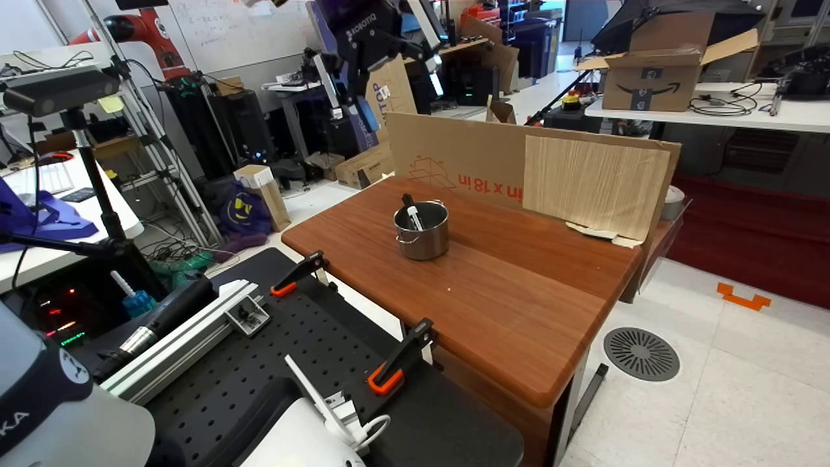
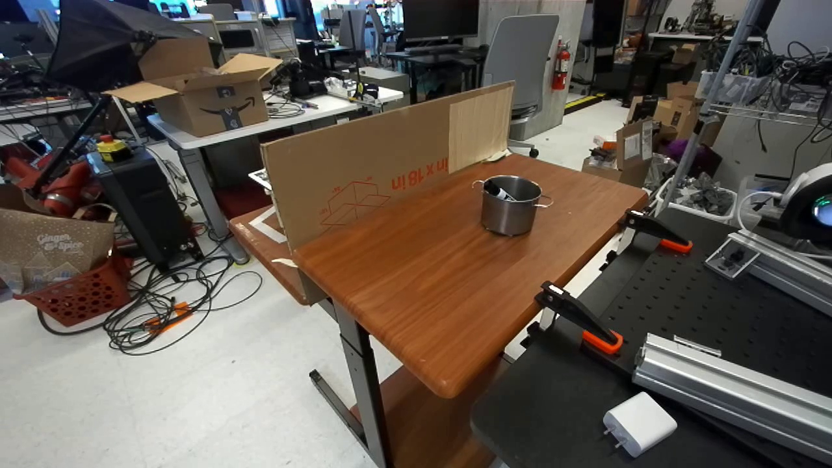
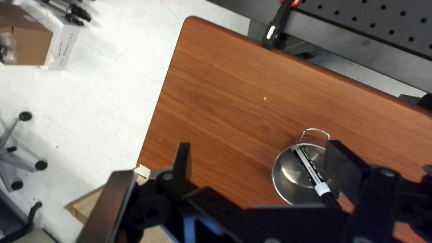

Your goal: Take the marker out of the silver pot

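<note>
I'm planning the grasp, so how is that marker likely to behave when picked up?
The marker is probably light and stiff, judging by its slim, straight barrel. That barrel looks rounded, so it may roll or twist if gripped off-centre. Tilted in the silver pot, it could slide if nudged.

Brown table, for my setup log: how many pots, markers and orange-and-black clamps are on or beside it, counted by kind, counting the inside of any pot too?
Silver pot: 1
Marker, in the pot: 1
Orange-and-black clamps: 2
Total: 4
</note>
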Controlling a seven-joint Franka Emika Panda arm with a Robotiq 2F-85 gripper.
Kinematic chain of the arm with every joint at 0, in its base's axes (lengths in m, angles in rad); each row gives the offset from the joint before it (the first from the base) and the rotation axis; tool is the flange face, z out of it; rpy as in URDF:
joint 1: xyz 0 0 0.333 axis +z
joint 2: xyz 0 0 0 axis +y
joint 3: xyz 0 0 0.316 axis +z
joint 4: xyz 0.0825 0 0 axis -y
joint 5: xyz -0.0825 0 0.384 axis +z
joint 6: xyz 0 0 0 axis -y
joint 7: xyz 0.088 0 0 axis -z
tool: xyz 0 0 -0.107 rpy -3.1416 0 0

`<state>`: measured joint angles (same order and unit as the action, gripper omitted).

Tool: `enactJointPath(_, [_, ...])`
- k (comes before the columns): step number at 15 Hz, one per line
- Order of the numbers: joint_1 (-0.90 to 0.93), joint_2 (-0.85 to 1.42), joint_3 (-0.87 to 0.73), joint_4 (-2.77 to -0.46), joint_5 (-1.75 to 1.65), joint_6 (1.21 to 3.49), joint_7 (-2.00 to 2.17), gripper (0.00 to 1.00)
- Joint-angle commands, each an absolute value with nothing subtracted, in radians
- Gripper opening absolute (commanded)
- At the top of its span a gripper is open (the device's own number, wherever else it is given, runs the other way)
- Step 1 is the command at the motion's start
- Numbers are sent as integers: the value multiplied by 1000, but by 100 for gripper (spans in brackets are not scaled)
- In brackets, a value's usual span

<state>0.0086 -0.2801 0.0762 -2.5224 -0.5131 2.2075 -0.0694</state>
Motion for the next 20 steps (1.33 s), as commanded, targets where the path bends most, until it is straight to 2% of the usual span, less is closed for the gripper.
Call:
enactJointPath(1, [6, -208, 73, -2526, -642, 2380, -113, 100])
enactJointPath(7, [2, -79, 36, -2546, -777, 2763, -178, 100])
enactJointPath(13, [5, 87, 33, -2572, -583, 3043, -528, 100])
enactJointPath(16, [-60, 192, 157, -2588, -411, 3090, -734, 100])
enactJointPath(20, [-251, 263, 405, -2549, -223, 3003, -962, 100])
